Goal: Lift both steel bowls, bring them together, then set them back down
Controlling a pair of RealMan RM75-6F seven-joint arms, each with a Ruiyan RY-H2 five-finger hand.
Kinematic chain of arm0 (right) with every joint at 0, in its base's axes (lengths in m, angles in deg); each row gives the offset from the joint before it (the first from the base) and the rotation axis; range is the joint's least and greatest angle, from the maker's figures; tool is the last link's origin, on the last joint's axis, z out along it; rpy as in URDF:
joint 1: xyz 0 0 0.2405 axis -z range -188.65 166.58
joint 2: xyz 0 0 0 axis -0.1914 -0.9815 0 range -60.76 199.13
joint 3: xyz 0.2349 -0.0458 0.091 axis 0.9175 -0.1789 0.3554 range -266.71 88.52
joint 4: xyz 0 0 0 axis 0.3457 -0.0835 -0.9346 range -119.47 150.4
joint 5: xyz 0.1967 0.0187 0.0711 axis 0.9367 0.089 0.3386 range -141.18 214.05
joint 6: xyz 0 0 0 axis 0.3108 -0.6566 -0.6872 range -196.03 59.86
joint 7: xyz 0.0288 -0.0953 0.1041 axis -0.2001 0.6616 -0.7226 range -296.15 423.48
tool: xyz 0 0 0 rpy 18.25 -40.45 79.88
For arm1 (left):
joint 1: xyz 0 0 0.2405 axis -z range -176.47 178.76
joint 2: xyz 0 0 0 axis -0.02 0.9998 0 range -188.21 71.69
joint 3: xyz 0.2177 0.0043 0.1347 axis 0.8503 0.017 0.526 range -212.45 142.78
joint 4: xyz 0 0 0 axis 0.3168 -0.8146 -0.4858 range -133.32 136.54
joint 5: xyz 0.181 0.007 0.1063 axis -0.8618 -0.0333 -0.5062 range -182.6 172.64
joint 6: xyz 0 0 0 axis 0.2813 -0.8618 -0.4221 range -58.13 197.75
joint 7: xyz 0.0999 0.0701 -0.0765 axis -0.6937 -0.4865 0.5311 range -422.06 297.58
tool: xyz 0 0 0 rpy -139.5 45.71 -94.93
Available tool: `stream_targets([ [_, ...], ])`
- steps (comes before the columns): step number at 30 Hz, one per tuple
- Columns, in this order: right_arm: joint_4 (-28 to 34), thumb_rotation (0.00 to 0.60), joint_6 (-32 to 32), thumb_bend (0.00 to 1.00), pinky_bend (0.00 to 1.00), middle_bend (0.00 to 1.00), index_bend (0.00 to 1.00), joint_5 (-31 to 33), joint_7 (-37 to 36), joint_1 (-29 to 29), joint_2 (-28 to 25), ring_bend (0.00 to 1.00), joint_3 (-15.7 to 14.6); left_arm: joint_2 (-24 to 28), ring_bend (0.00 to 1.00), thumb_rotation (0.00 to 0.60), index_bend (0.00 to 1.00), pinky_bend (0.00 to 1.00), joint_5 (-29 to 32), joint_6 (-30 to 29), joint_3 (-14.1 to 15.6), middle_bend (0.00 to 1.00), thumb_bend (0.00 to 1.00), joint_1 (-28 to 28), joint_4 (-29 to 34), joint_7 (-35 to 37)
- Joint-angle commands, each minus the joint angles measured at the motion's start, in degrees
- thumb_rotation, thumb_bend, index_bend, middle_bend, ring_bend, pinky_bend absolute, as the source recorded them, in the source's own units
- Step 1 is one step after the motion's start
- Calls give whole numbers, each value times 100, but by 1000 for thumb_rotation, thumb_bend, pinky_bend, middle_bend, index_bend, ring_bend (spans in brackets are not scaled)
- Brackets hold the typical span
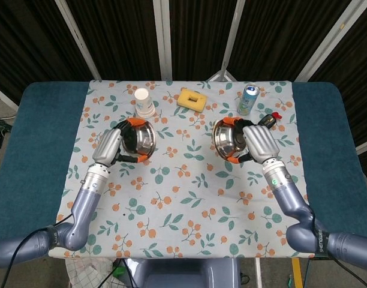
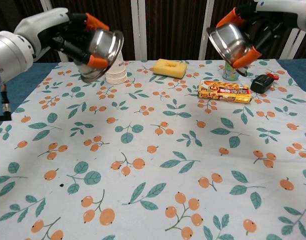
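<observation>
- Head view: the left hand [image 1: 114,146] grips the left bowl [image 1: 143,138] by its rim, fingers wrapped over the edge, the bowl tilted with its mouth turned toward the table's middle.
- The right hand [image 1: 257,144] holds the right bowl [image 1: 226,137] the same way, mouth facing inward and down. The two bowls are well apart, each out on its own side of the cloth [image 1: 189,198].
- I judge the tilt comes from the rim grip: the hands clasp from the outer side, so the mouths face each other across the gap. With the bowls spread like this, setting them down looks like the step in hand.
- Behind them stand a paper cup [image 1: 144,102], a yellow sponge [image 1: 192,99] and a can [image 1: 247,99], ranged along the far edge, out of the bowls' way.
- Chest view: both bowls hang clear of the cloth, the left one [image 2: 100,52] just in front of the cup [image 2: 115,75], the right one [image 2: 229,41] in front of the can [image 2: 231,71].
- The left hand [image 2: 68,32] and right hand [image 2: 253,25] each clamp a rim with orange-tipped fingers.
- A snack packet [image 2: 224,91] lies under the right bowl's path, so I think that bowl must land clear of it. A black bottle lies beside it.
- The packet and can carry printing, too small to read.
</observation>
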Motion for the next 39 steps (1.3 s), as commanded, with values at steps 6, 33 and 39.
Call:
stream_targets([
  [6, -643, 600, 38, 59, 416, 287, 412, -834, 1101, -31, 278, 380, -733, 751, 177, 600, 412, 436, 2715, 216, -7, 286, 13, 269, 1262, -2106],
  [33, -1188, 600, 469, 42, 205, 70, 204, -8, 2235, -74, 1144, 111, -935, 297, 0, 600, 167, 159, 3298, 1442, 11, 6, 0, 674, 375, -1685],
  [39, -1245, 600, 476, 0, 158, 2, 148, 120, 2366, -55, 1273, 19, -962, 296, 0, 600, 152, 92, 3020, 2091, 114, 0, 0, 658, 91, -1308],
])
